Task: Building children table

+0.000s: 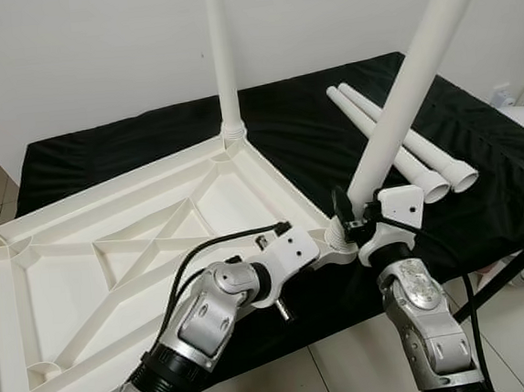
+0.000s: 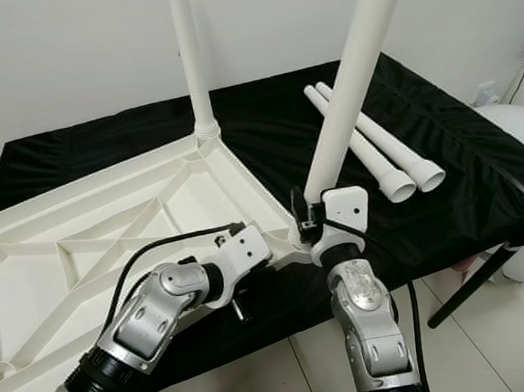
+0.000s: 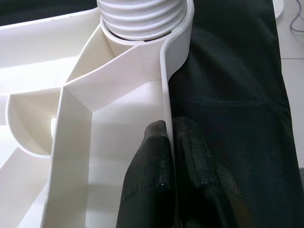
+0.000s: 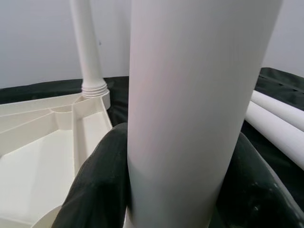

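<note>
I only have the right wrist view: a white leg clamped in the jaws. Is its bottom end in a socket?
Observer: Yes. The left wrist view shows the threaded end sitting in the near corner socket of the upturned tabletop.
Operator: Is the leg straight up?
Observer: No. The leg leans toward the robot's right above the right gripper.
Operator: Where is my left gripper?
Observer: The left gripper pinches the tabletop rim just beside that socket.
</note>
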Robot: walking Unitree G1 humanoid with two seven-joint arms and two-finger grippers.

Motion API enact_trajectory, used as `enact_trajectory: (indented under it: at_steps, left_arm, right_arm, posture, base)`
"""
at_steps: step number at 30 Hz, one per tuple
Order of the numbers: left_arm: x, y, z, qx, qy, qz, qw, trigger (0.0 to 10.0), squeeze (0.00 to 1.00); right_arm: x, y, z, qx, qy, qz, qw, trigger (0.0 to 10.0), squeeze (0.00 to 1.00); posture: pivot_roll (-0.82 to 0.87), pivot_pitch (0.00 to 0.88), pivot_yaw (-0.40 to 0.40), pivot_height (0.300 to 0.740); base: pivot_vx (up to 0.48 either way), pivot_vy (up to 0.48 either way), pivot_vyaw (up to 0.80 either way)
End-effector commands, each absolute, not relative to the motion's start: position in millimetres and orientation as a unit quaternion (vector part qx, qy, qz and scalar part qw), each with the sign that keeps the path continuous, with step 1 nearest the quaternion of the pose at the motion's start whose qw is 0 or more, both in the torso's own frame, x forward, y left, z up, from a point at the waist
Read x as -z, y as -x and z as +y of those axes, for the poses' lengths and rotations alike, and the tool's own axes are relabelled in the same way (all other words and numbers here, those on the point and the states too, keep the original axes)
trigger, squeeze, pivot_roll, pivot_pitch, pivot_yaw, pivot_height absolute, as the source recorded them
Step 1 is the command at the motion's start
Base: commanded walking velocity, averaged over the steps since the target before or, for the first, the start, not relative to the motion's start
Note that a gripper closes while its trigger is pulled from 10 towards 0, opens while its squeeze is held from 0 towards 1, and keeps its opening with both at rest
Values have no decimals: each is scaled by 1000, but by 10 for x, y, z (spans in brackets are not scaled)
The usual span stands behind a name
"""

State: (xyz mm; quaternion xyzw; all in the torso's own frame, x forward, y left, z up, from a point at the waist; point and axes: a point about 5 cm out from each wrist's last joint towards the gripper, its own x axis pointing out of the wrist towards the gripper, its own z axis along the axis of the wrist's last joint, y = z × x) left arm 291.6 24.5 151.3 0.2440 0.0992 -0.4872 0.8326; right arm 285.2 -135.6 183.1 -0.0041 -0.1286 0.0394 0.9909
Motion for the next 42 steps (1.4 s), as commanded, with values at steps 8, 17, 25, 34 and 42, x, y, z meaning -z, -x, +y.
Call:
enact_trajectory:
  at_steps: [8,17,25,34,42]
  left_arm:
    - [-1734,-2952,226,465,-258,49,845,10000,0]
    - [-1726,-2948,230,465,-258,50,846,10000,0]
    - [-1724,-2939,225,466,-258,50,845,10000,0]
    - [-1726,-2932,217,468,-258,49,844,10000,0]
    - [-1733,-2941,219,465,-258,49,845,10000,0]
  right_arm:
    - [-1550,-2820,-1375,29,36,-57,997,10000,0]
    - [-1563,-2800,-1400,79,34,-55,995,10000,0]
    - [-1563,-2770,-1450,143,24,-47,988,10000,0]
    - [-1612,-2780,-1448,183,28,-52,981,10000,0]
    - [-1645,-2826,-1430,185,36,-54,981,10000,0]
  posture:
    - [-123,111,53,740]
    - [-120,105,47,740]
    - [-116,99,45,740]
    - [-116,95,46,740]
    - [-116,100,46,740]
  base:
    - [0,0,0]
    - [0,0,0]
    - [0,0,0]
    - [0,0,0]
    - [0,0,0]
